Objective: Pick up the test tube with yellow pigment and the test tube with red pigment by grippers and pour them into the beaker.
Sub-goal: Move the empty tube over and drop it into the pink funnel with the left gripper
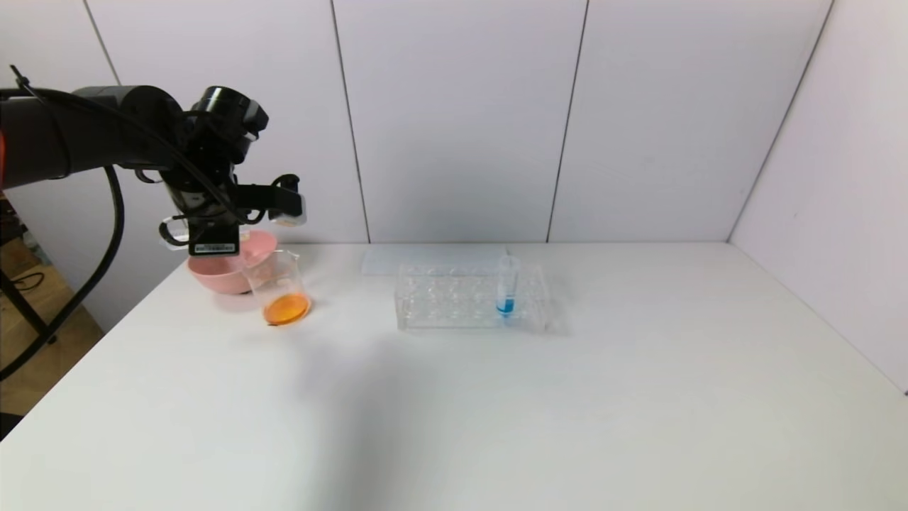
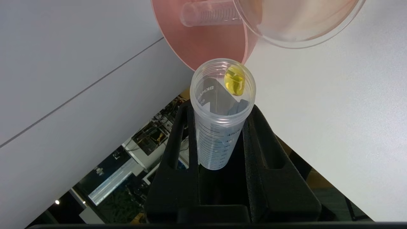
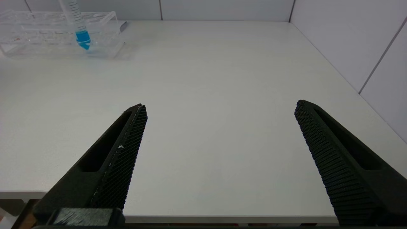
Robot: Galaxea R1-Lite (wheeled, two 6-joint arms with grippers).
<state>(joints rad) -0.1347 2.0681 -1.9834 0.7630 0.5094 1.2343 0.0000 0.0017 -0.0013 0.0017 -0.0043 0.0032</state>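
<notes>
A: What is your left claw [image 2: 219,140] holding?
B: It is closed tight on the test tube with yellow pigment [image 2: 222,114]. You hold it up by the pink bowl [image 1: 225,266] at the far left of the counter [image 1: 496,397]. Only a little yellow drop sits near the tube's open mouth.

A: What is in the beaker [image 1: 279,287]?
B: Orange liquid lies at the bottom. The beaker stands just in front of the pink bowl, touching it or nearly so.

A: And in the bowl?
B: One clear tube [image 2: 211,14] lies on its side in there. You cannot tell if it is the red one.

A: The rack [image 1: 472,297]?
B: It stands in the middle and holds one upright tube with blue liquid [image 1: 506,287].

A: Your right claw [image 3: 219,109]?
B: Its fingers are spread wide with nothing between them, low over the near right of the counter
</notes>
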